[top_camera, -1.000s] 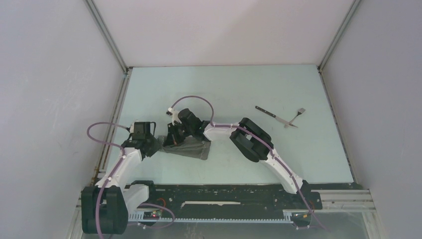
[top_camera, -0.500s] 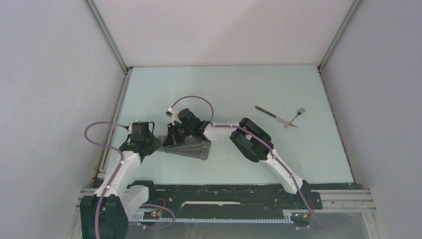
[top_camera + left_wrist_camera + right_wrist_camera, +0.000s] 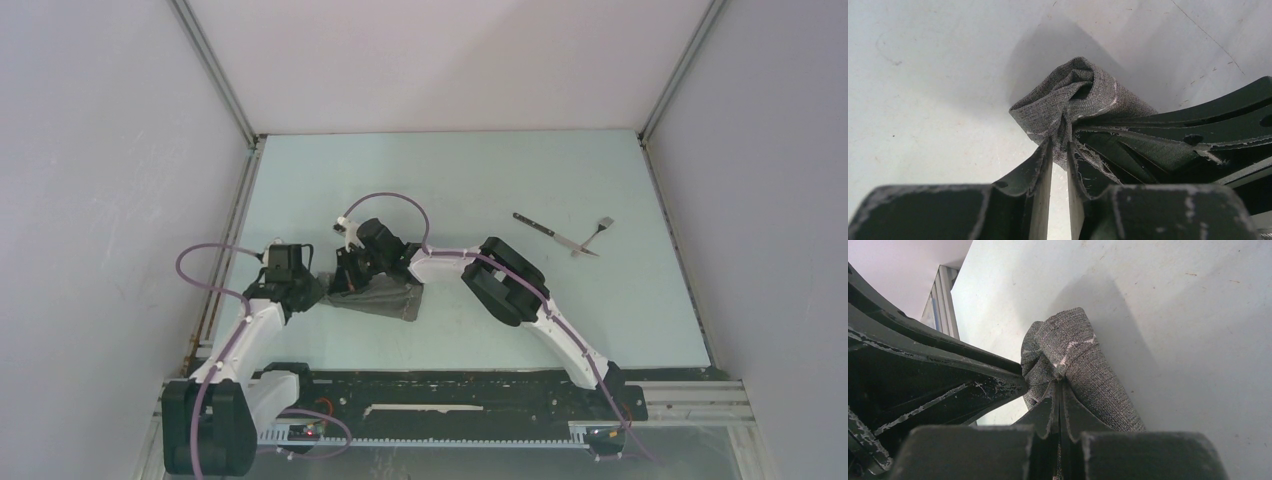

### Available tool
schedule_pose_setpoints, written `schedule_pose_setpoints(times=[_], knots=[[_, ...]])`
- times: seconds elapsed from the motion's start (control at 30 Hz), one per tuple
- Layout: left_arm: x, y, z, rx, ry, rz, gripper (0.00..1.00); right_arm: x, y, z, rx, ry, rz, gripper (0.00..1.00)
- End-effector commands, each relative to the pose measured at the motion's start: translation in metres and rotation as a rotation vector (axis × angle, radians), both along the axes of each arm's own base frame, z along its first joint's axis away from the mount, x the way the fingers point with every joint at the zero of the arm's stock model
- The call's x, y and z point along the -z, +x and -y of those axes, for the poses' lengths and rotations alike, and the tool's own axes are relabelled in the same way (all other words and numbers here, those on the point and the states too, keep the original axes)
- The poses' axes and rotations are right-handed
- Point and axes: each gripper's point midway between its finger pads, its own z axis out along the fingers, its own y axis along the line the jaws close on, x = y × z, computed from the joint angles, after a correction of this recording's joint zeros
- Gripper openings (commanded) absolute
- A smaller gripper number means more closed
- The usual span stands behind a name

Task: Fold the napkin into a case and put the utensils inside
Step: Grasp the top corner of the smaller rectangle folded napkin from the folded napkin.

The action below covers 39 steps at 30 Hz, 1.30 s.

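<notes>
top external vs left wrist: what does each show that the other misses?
Only top external: the knife and fork, lying untouched to the right of the napkin. Only left wrist: the left gripper pinching a bunched fold of the cloth between its fingers. Both: the grey napkin resting on the table.

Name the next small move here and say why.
Probably open both grippers and let go of the pinched end of the cloth. The left pincer and right pincer both clamp the bunched left end of the napkin, the fold isn't laid flat, and the utensils lie apart to the right.
</notes>
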Motion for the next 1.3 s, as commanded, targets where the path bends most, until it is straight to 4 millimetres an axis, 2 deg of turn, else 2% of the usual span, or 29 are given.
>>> schedule_pose_setpoints(times=[0.0, 0.17, 0.53, 0.73, 1.0, 1.17, 1.27], knots=[[-0.002, 0.001, 0.003, 0.017, -0.004, 0.030, 0.23, -0.006, -0.013, -0.006, -0.024, -0.021, 0.033, 0.00], [-0.007, -0.002, 0.012, 0.052, -0.018, 0.054, 0.32, -0.006, -0.013, -0.006, -0.027, -0.019, 0.034, 0.00], [-0.001, -0.002, 0.007, 0.042, 0.014, 0.000, 0.23, -0.008, -0.016, -0.008, -0.032, -0.017, 0.036, 0.00], [0.004, -0.004, 0.005, 0.043, 0.031, -0.027, 0.25, -0.008, -0.016, -0.008, -0.033, -0.016, 0.040, 0.00], [0.001, 0.004, 0.000, 0.041, 0.063, -0.024, 0.25, -0.007, -0.017, -0.008, -0.035, -0.020, 0.041, 0.00], [0.001, 0.008, -0.001, 0.041, 0.075, -0.035, 0.12, -0.008, -0.017, -0.008, -0.035, -0.022, 0.044, 0.00], [-0.011, 0.010, -0.005, 0.033, 0.090, 0.008, 0.05, -0.010, -0.019, -0.010, -0.045, -0.026, 0.055, 0.00]])
